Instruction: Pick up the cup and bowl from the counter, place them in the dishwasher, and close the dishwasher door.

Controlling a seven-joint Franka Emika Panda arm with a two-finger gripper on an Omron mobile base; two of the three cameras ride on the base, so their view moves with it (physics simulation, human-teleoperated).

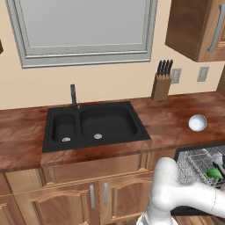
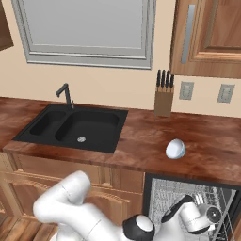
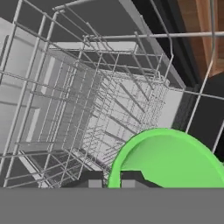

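Pincer point(image 3: 112, 180) nearest, down inside the open dishwasher point(image 2: 155, 188): 2 dark tips close together, set on either side of the rim of the cup point(image 3: 168, 159), gripping it. Cup smooth, bright green, round-mouthed, above the rack point(image 3: 100, 113) of thin grey wire grid, walls pale grey behind. Further back, bowl point(image 2: 175, 148) glossy white-grey, hollow, sits on the mottled reddish-brown bench point(image 2: 141, 136), above the dishwasher. Beyond: black double sink point(image 1: 94, 125), wooden knife block point(image 1: 161, 87) at the wall.
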